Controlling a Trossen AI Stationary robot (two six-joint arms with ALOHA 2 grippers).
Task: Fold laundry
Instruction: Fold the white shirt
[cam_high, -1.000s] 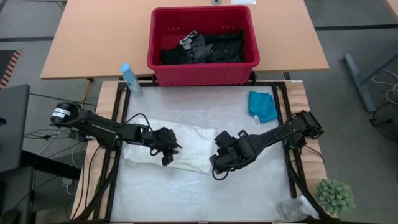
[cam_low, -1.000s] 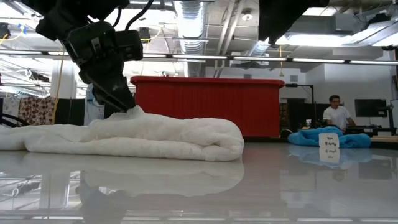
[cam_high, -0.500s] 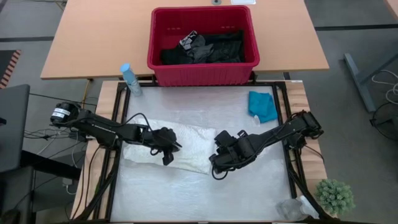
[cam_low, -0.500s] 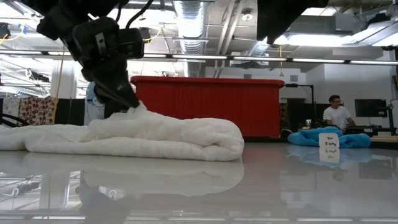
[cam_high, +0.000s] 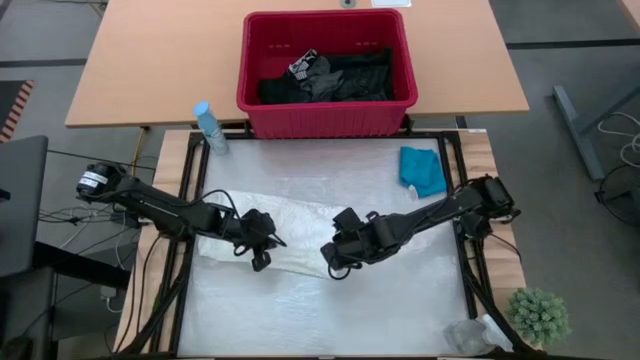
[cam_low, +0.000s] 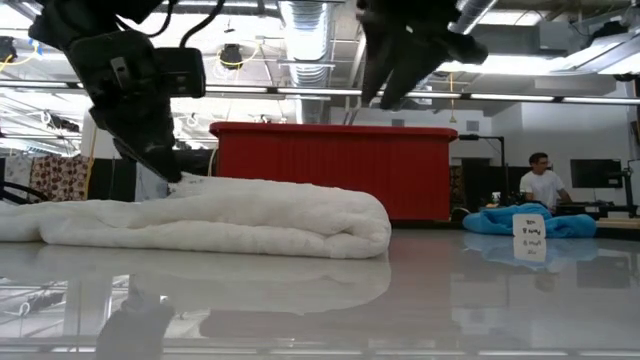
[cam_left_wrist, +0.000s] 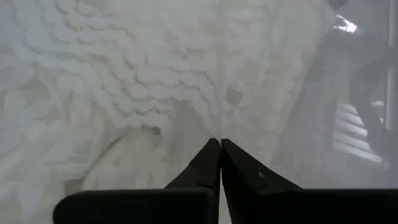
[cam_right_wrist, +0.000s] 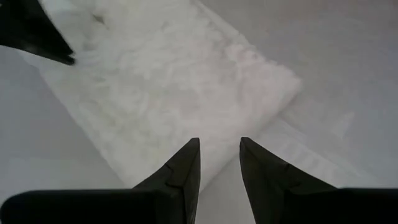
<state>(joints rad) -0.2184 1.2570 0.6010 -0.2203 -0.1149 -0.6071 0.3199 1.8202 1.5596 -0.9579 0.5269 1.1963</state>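
My left gripper (cam_high: 262, 252) sits low at the near edge of the white lacy garment (cam_high: 285, 235), its fingers (cam_left_wrist: 214, 165) pressed fully together with the tips against the fabric; whether a fold is pinched between them I cannot tell, though I judge the closing was meant to take the near hem so it can be carried over; my right gripper (cam_high: 334, 262) hangs over the garment's right end with its fingers (cam_right_wrist: 186, 165) partly apart and holding nothing, lined up on that corner, I think, to take it as a pair with the left; the garment lies as a long, loosely doubled band across the middle of the counter (cam_high: 320, 310), flat enough to fold again; farther back, near the right rail, the small teal garment (cam_high: 423, 171) waits crumpled by itself, well apart from my work; beyond the counter's far edge the red basket (cam_high: 325, 112) holds the black garments (cam_high: 335, 77) in a heap, not yet taken out.
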